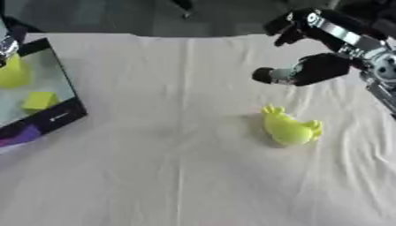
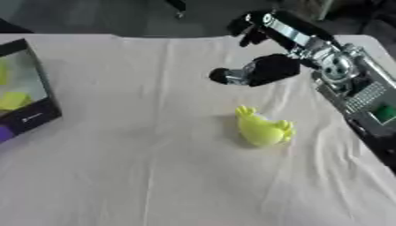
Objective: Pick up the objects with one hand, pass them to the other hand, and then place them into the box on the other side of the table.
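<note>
A yellow duck-shaped toy [image 1: 289, 127] lies on the white cloth to the right of centre. My right hand [image 1: 321, 66] hangs above and behind it, apart from it, open, with the thumb [image 1: 267, 75] pointing left and the fingers [image 1: 287, 26] stretched toward the far edge. It holds nothing. At the left edge stands the dark-rimmed box [image 1: 60, 115], holding yellow pieces [image 1: 39, 100], with purple at its near side. A silver and black bit of my left hand [image 1: 6, 47] shows over the box's far corner; the rest is cut off.
The wrinkled white cloth [image 1: 170, 167] covers the table between the box and the toy. My right forearm [image 2: 348, 84], with its silver joints, runs down the right edge. Dark floor lies past the far table edge.
</note>
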Motion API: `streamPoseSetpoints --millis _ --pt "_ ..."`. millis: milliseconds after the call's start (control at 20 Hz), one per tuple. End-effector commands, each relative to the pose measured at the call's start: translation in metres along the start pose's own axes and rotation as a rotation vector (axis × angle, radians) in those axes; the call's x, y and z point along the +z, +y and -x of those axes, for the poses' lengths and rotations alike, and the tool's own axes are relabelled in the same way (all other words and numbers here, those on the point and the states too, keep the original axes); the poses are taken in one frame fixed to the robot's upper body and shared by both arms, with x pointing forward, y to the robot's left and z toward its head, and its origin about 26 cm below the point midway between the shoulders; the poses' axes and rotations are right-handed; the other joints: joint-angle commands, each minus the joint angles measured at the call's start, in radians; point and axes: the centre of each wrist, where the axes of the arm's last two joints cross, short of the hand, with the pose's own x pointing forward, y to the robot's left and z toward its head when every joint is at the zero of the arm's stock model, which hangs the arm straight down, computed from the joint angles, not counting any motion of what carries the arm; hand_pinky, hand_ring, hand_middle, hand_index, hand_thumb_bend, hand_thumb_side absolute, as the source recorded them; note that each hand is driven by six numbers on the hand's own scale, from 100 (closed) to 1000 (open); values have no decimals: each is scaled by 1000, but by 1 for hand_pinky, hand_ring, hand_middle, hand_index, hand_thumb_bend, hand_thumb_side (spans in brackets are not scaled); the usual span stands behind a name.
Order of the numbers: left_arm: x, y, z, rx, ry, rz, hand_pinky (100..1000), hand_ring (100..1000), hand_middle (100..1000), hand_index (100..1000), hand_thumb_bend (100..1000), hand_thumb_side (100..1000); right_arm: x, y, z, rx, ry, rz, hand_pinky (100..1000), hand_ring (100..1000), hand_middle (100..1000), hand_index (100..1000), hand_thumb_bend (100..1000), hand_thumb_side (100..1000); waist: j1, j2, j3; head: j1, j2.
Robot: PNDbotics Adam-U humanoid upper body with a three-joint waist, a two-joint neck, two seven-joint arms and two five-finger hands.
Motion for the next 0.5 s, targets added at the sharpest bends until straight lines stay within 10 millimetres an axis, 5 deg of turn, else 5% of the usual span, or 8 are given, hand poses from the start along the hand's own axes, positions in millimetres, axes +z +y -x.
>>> streamPoseSetpoints --millis 50,500 --pt "-2 13 -6 8 -28 -43 834 624 602 706 479 435 12 -15 4 59 19 -14 829 754 758 823 619 403 -14 -16 -2 -6 -2" --pt "0 12 -6 19 -25 -44 836 626 601 704 478 437 30 3 30 104 136 -115 855 770 757 824 560 301 -18 -12 -5 -19 -2"
